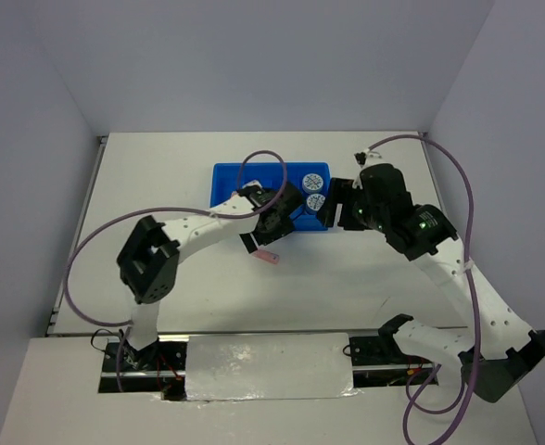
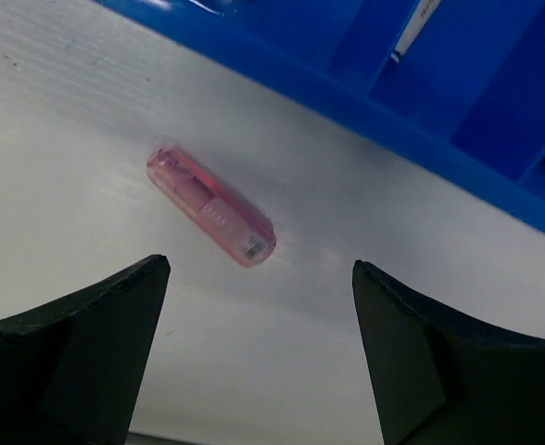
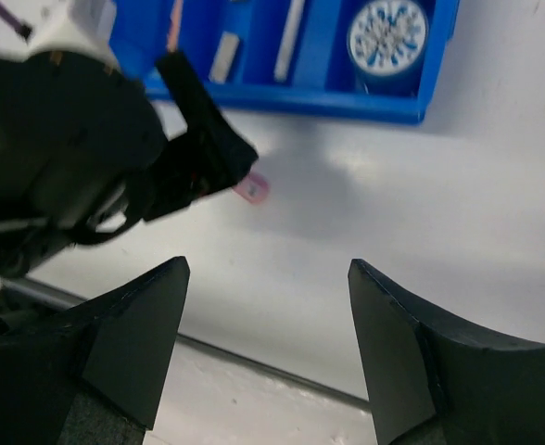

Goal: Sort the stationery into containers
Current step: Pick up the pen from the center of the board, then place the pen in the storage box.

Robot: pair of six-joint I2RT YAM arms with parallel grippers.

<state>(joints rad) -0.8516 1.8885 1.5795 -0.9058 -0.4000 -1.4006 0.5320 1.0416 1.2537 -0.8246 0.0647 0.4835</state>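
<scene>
Dark fingers (image 2: 78, 352) of the left end effector (image 2: 261, 273) fill the bottom of the left wrist view, spread wide with nothing between them. Just beyond their tips a pink capsule-shaped piece (image 2: 209, 206) lies flat and askew on the white surface (image 2: 69, 111), near the front wall of the blue tray (image 2: 458, 158) but apart from it. Over by the tray's near right corner hangs the right end effector (image 3: 269, 269), its jaws likewise apart and empty. Two round blue-white discs (image 1: 314, 181) sit in the rightmost compartment, one behind the other; a thin white pen (image 3: 289, 42) lies in the next compartment over, a small whitish block (image 3: 223, 56) in the one after.
</scene>
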